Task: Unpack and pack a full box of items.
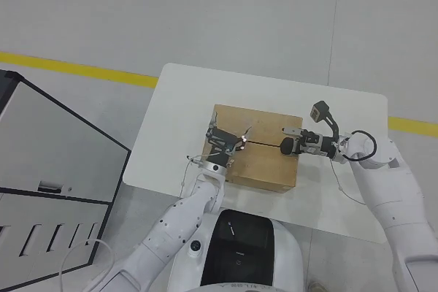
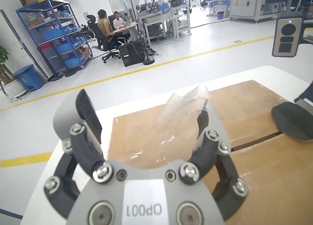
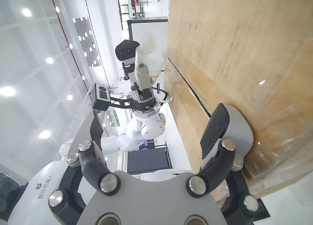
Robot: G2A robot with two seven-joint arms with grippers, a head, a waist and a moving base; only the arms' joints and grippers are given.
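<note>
A closed cardboard box sits in the middle of the white table, with a dark seam running across its top. My left gripper hovers over the box's left end, open. A peeled strip of clear tape clings to one of its fingers and curls upward. My right gripper is at the seam's right end, also open, with one pad lying on the box top. In the right wrist view the tape hangs on the far left gripper.
A grey panel with a dark frame stands on the floor left of the table. A yellow floor line runs behind. Bare table surface lies beyond the box and to its right.
</note>
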